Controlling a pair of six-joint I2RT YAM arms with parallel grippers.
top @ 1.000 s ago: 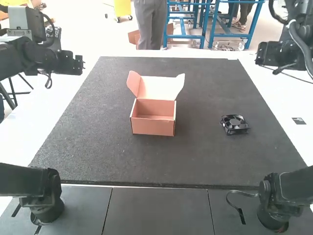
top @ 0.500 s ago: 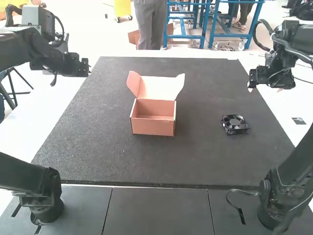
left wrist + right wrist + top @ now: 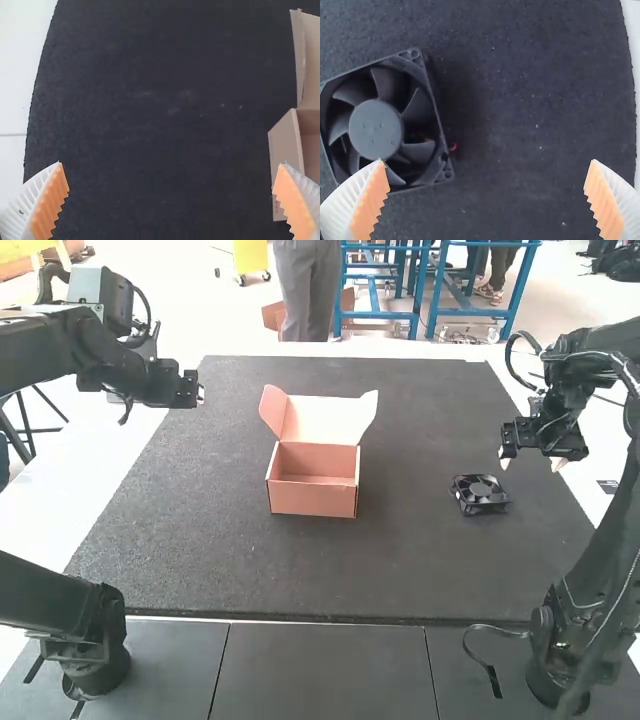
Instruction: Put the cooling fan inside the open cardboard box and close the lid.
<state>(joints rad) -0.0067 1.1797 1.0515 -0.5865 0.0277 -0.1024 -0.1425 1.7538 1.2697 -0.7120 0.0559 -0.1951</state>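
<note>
A small brown cardboard box (image 3: 313, 480) stands mid-mat with its lid (image 3: 322, 418) tilted up and back. In the left wrist view its corner (image 3: 287, 145) shows at one side. The black square cooling fan (image 3: 480, 493) lies flat on the mat to the right of the box; the right wrist view has the fan (image 3: 385, 127) close under one finger (image 3: 370, 200). My right gripper (image 3: 530, 457) hangs open just above and right of the fan, its fingertips (image 3: 485, 205) wide apart. Open and empty, my left gripper (image 3: 193, 392) (image 3: 170, 210) hovers over the mat's far left, left of the box.
A dark mat (image 3: 200, 520) covers most of the white table (image 3: 60, 490). The arm bases stand at the near edge. A small black label (image 3: 611, 486) lies on the table right of the mat.
Both arms have swung inward over the mat. The left gripper moved right toward the box. The right gripper came down and nearer, ending just above the fan.
</note>
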